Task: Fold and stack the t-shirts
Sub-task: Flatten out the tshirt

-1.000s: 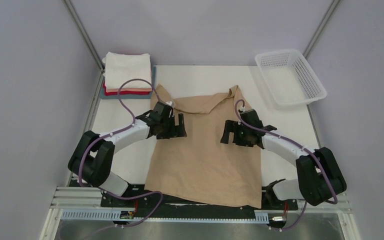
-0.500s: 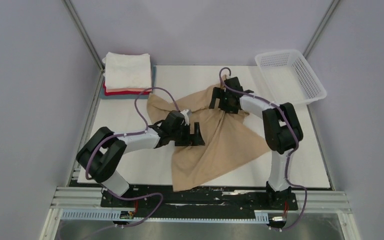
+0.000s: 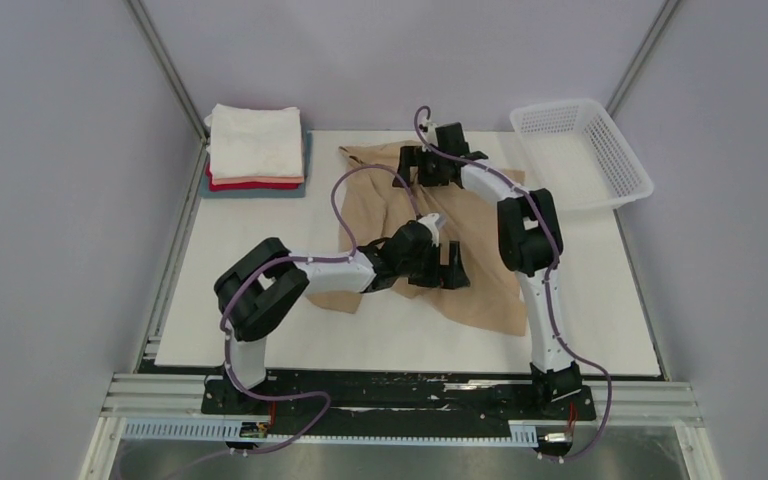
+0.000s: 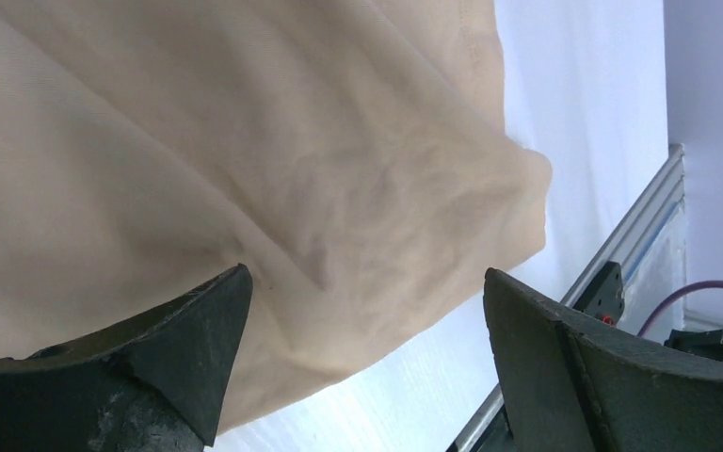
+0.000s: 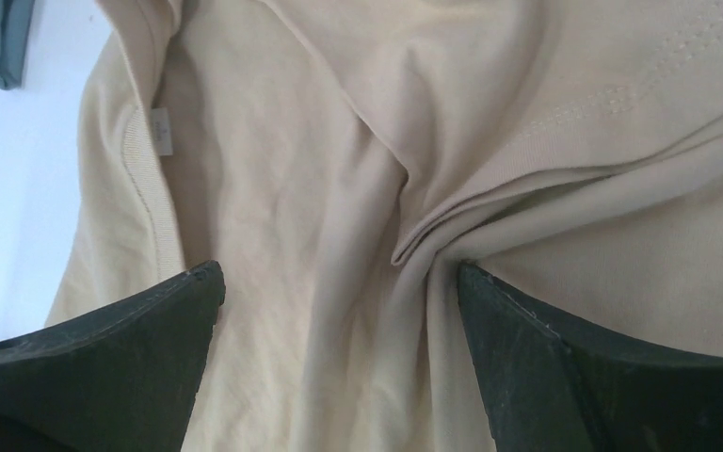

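Your tan t-shirt (image 3: 480, 295) lies rumpled and skewed across the far middle of the tabletop (image 3: 288, 353). It is bunched rather than spread, and one corner trails toward the near right. Your right hand (image 3: 410, 165) reaches out to the garment's far end with its fingers spread wide and gripping nothing. The right wrist view shows that hand (image 5: 339, 273) poised over a ridge of gathered cloth (image 5: 433, 235), with the ribbed neckline (image 5: 146, 188) and its small label just to one side. That placement suggests it is lined up to take hold near the collar. Your left hand (image 3: 450, 272) hovers over the middle of the shirt, also released. In its own view the left hand (image 4: 365, 278) is open above a loose, wrinkled edge where the cloth meets the bare white surface, so it looks placed to catch the hem side. The stack of folded t-shirts (image 3: 257, 145), topped by a cream-white one, waits at the far left corner, well apart from the tan one. The white mesh basket (image 3: 617, 150) sits at the far right corner. By this look, the shirt needs flattening before any fold can begin.
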### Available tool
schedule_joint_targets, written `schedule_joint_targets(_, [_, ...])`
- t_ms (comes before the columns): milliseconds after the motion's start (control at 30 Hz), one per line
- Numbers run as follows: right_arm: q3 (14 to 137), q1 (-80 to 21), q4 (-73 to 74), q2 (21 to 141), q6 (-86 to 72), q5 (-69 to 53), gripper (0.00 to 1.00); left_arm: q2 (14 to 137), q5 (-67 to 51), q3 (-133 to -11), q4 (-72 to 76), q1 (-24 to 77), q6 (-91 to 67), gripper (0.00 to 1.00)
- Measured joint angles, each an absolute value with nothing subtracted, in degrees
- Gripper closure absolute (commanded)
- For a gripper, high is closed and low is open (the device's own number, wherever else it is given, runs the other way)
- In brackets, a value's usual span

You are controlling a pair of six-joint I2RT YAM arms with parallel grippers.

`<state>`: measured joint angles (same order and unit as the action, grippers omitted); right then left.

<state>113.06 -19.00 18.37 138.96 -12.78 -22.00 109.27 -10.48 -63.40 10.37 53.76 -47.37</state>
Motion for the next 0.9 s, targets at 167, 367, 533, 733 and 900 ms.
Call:
schedule_joint_targets(167, [113.1, -19.0, 20.4, 138.1, -9.5, -20.5, 0.00, 100.0, -3.5, -57.8, 6.0, 53.8, -42.1, 0.00])
schedule_joint_targets(367, [106.1, -18.6, 23.1, 127.3, -8.4, -13.2, 0.00, 71.2, 15.0, -48.6, -8.9, 52.6, -37.1, 0.00])
schedule_joint_targets(533, [92.9, -18.0, 22.5, 110.0, -9.6, -6.6, 0.00, 57.1, 21.6, -42.9, -20.3, 36.2, -41.8, 0.00])
schedule_joint_targets(733, [74.8, -17.8, 21.7, 94.8, -15.2, -1.5, 0.00, 52.5, 18.6, -30.5, -26.1, 25.5, -45.2, 0.04])
schedule_joint_targets(900, [60.4, -17.8, 22.4, 86.0, -19.7, 1.4, 0.00, 53.6, 13.3, -25.9, -23.2, 18.1, -46.2, 0.11])
